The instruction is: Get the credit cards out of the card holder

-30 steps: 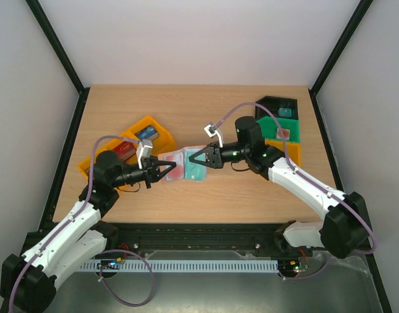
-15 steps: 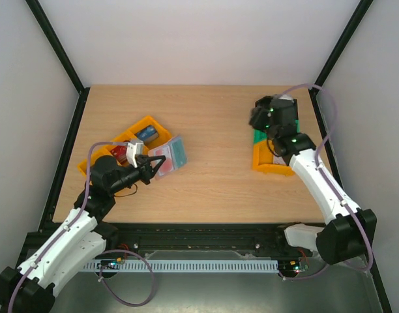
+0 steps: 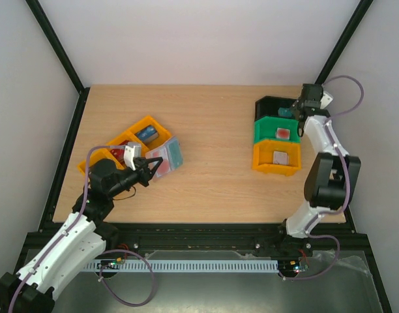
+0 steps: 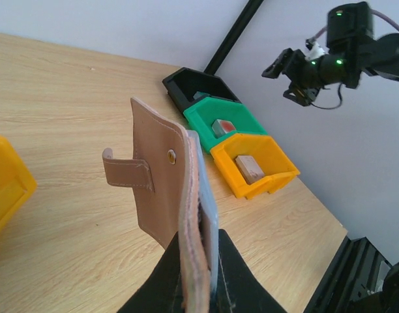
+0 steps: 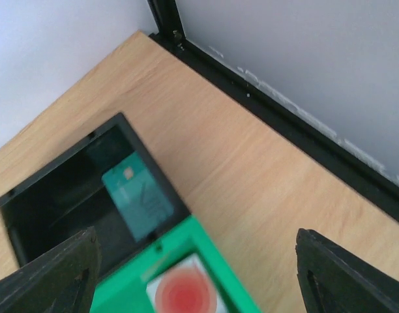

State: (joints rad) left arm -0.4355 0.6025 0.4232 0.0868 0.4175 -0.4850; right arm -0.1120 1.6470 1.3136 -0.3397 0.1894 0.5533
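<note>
My left gripper (image 3: pixel 149 171) is shut on the bottom edge of the card holder (image 3: pixel 165 156) and holds it upright above the table at the left. In the left wrist view the card holder (image 4: pixel 162 189) shows its brownish-pink outside, strap and stud, with the pale blue inside facing right between my fingertips (image 4: pixel 235 277). My right gripper (image 3: pixel 298 111) hangs open over the black bin (image 3: pixel 270 103) at the back right, holding nothing. A teal card (image 5: pixel 137 195) lies in that black bin (image 5: pixel 49 208). A red-and-white card (image 5: pixel 183 295) lies in the green bin (image 5: pixel 216 257). A whitish-grey card (image 3: pixel 278 157) lies in the orange bin (image 3: pixel 259 160).
Black, green (image 3: pixel 261 130) and orange bins stand in a row at the right edge. Two more orange bins (image 3: pixel 162 130) with a blue and a red item sit at the left, just behind the holder. The black frame post (image 5: pixel 162 13) and rail run close behind my right gripper.
My right arm has swung from the holder to the back right bins and its jaws have opened; the teal card already lay in the black bin. My left gripper drew the holder back left.
</note>
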